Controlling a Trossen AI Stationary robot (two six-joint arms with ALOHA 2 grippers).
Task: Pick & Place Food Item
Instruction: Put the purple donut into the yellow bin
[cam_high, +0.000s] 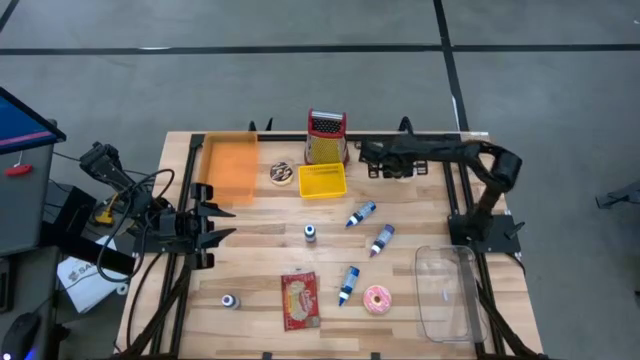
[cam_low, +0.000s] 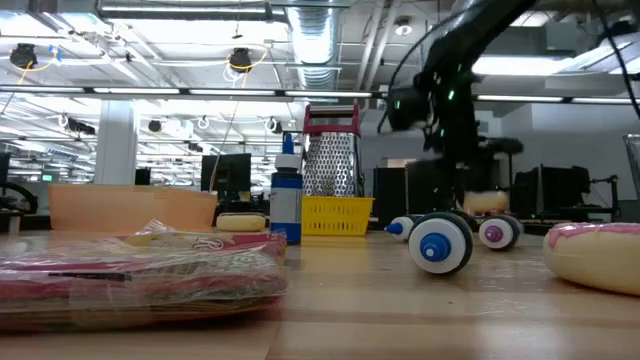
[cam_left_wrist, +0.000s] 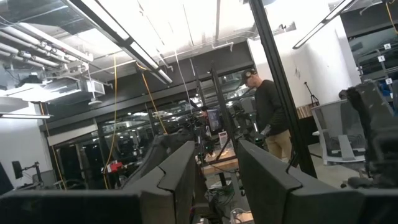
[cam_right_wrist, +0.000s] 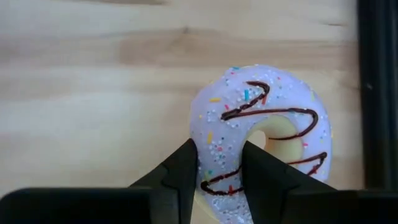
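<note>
A white-iced donut (cam_right_wrist: 233, 102) with chocolate lines and sprinkles fills the right wrist view, with my right gripper (cam_right_wrist: 219, 163) shut on it over bare wood. In the high view that gripper (cam_high: 373, 160) is at the far side of the table, just right of the metal grater (cam_high: 326, 137), and hides the donut. My left gripper (cam_high: 215, 225) waits open at the table's left edge; its wrist view shows nothing between its fingers (cam_left_wrist: 180, 174). My right gripper pinches one side of the donut's ring (cam_right_wrist: 221, 177) between its two fingers. One finger (cam_right_wrist: 185, 168) is on the outer edge, the other (cam_right_wrist: 258, 168) beside the hole. The fingers come steeply from above. The donut tilts below them, seemingly clear of the wood.
A yellow basket (cam_high: 322, 180) stands in front of the grater, beside a chocolate donut (cam_high: 282, 173) and an orange tray (cam_high: 230, 165). Several blue bottles (cam_high: 361, 214), a pink donut (cam_high: 377, 299), a snack packet (cam_high: 299, 300) and a clear tub (cam_high: 450, 290) lie nearer.
</note>
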